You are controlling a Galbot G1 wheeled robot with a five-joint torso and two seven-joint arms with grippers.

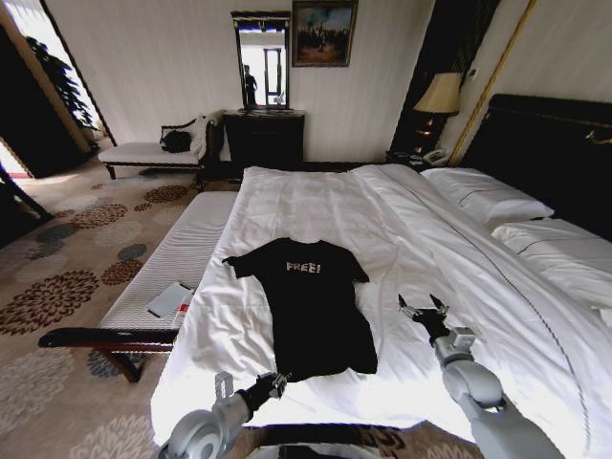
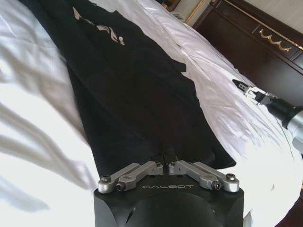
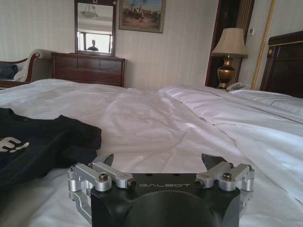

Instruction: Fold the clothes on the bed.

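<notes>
Nearest us, our left gripper [image 1: 278, 383] sits at the T-shirt [image 1: 311, 306] hem, fingers pinched narrow – whether cloth is caught we cannot tell. Our right gripper [image 1: 424, 306] hovers beside it, spread wide. The soft black shirt lies flat on the bed [image 1: 316, 206] – white "FREE!" across the chest, rumpled white sheets beyond.

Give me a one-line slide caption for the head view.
Black T-shirt lies flat on the white bed; left gripper shut at its hem, right gripper open beside it.
</notes>
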